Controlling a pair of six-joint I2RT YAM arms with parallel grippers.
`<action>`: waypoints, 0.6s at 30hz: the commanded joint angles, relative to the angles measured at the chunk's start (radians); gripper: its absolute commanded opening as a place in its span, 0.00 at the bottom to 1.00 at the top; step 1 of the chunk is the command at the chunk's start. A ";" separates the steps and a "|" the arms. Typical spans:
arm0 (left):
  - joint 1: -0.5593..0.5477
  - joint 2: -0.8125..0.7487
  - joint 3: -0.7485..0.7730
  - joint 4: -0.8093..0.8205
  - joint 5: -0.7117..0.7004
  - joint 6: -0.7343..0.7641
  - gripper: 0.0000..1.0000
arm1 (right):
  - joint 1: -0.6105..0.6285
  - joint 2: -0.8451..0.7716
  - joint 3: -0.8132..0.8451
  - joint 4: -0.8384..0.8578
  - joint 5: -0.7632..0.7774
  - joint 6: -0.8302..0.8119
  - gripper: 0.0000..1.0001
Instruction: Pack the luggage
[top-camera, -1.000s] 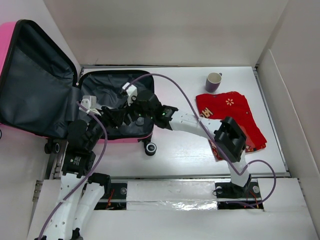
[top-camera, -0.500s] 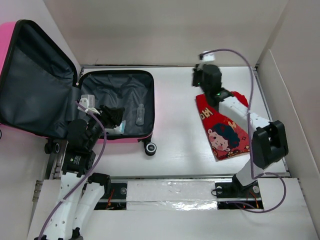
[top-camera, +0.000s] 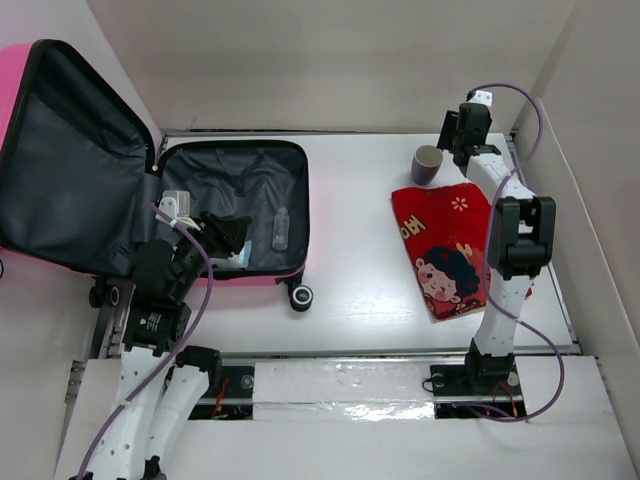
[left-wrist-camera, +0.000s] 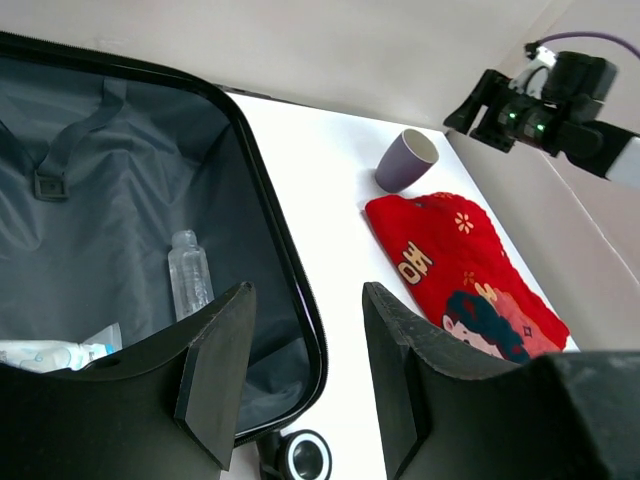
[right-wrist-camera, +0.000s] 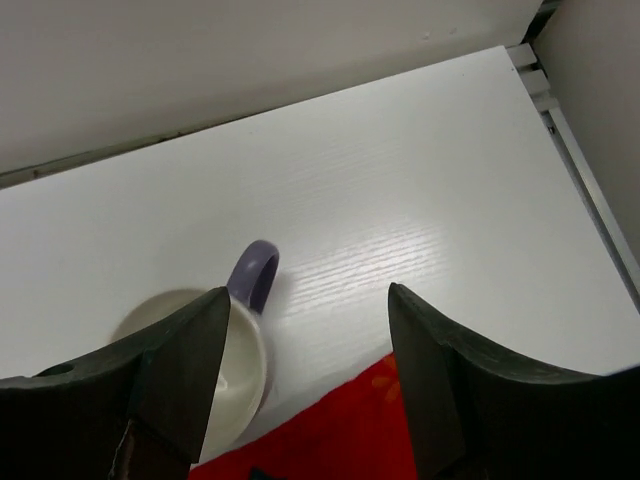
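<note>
The luggage (top-camera: 240, 170) lay open at the tabletop's (top-camera: 350, 230) left end, lid leaning back leftward. Left tool (left-wrist-camera: 305, 385) hung over its near rim, jaws parted, empty. Right tool (right-wrist-camera: 308, 300) hovered above the purple mug (top-camera: 428, 163) beside the red cloth (top-camera: 450, 250), jaws wide, gripping nothing.

Luggage (top-camera: 225, 180) lies open at the table's (top-camera: 350, 240) left side; a bottle (top-camera: 281, 228) lies inside it, toward its right wall. Mug (top-camera: 428, 164) stands far right, cloth (top-camera: 450, 250) just in front of it.
</note>
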 joint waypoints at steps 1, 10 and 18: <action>0.002 -0.005 0.028 0.034 0.025 0.016 0.44 | -0.012 0.063 0.137 -0.110 -0.086 -0.004 0.70; 0.002 0.011 0.030 0.040 0.038 0.016 0.44 | -0.033 0.143 0.115 -0.061 -0.308 0.056 0.61; 0.002 0.008 0.028 0.040 0.038 0.014 0.44 | -0.033 0.074 0.012 0.010 -0.305 0.057 0.56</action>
